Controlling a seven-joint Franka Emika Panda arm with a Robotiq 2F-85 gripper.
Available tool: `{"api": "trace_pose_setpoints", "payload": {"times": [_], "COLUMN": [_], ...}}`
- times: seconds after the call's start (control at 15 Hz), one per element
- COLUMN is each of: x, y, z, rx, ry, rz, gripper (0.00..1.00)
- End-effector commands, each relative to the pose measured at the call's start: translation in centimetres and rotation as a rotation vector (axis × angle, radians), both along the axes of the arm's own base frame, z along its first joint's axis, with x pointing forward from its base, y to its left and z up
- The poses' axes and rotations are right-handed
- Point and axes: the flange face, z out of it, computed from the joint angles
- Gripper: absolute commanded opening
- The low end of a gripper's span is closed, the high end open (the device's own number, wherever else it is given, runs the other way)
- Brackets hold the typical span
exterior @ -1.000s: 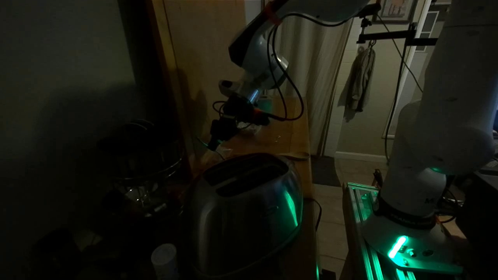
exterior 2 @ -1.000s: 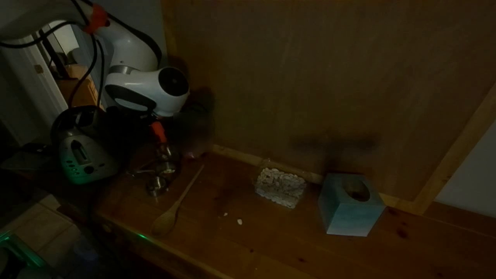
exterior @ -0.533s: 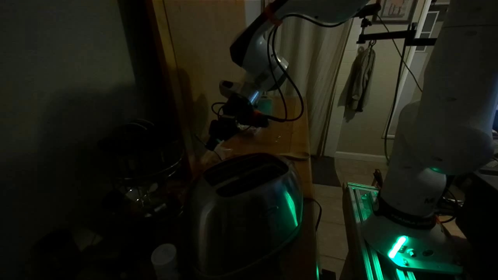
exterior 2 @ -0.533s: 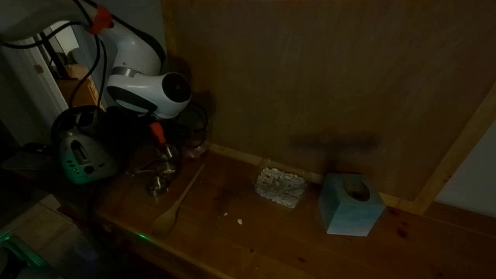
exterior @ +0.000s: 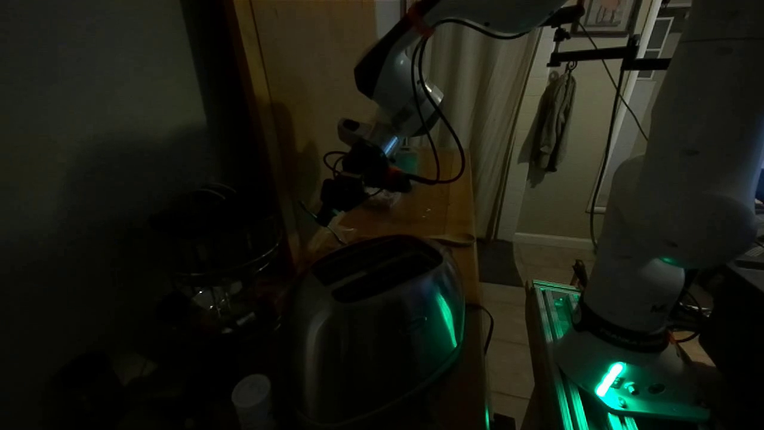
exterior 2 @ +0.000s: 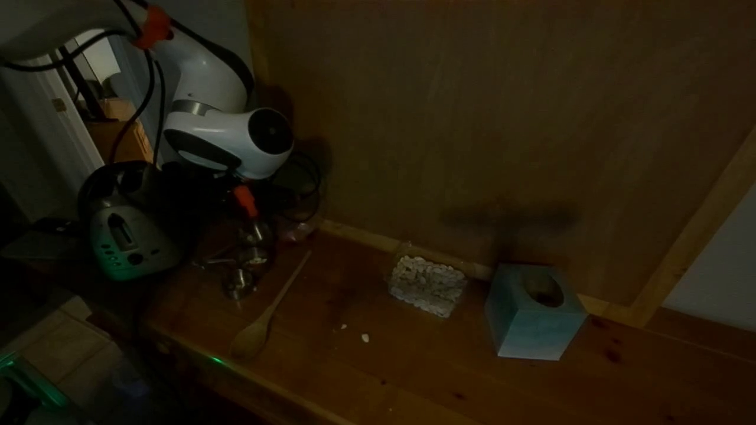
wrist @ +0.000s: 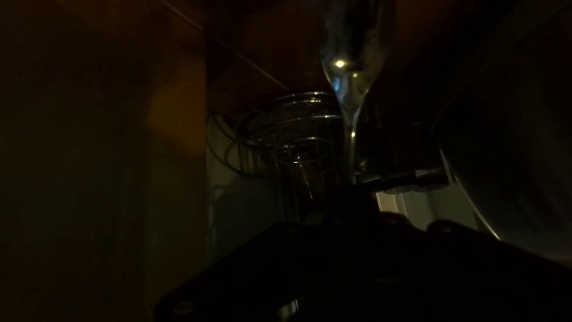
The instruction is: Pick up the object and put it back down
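Observation:
A shiny metal spoon [wrist: 353, 76] stands out in the wrist view, its bowl at the top and its thin handle running down to the dark jaws. My gripper [wrist: 351, 197] appears shut on that handle, though the fingers are very dark. In an exterior view the gripper [exterior: 326, 220] holds the thin spoon [exterior: 307, 209] crosswise above the counter, just behind the toaster [exterior: 382, 340]. Whether the spoon touches anything there I cannot tell. In an exterior view the arm and darkness hide the gripper.
The toaster also shows [exterior 2: 134, 242]. Metal measuring cups [exterior 2: 239, 284], a wooden spoon [exterior 2: 254, 336], a clear container of pale pebbles [exterior 2: 428, 286] and a tissue box [exterior 2: 534, 321] stand on the counter [exterior 2: 425, 378]. A wire rack [wrist: 286, 118] and white cylinder [exterior: 252, 391] are near the toaster.
The arm has shifted slightly to the right in both exterior views. The gripper and spoon have risen a little and the spoon has tilted slightly; it stays held.

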Motion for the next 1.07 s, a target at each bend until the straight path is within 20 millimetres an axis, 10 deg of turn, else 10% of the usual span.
{"api": "trace_pose_setpoints", "payload": {"times": [0.0,0.53,1.0], "x": [0.1,0.6,-0.2], "y": [0.0,-3.8,-10.1], "z": [2.3,5.8,2.4], "rx": [-0.066,-0.473,-0.750], "ry": [-0.028,-0.047,0.151], "rz": [0.012,-0.118,-0.290], "gripper": [0.06,0.06,0.06]}}
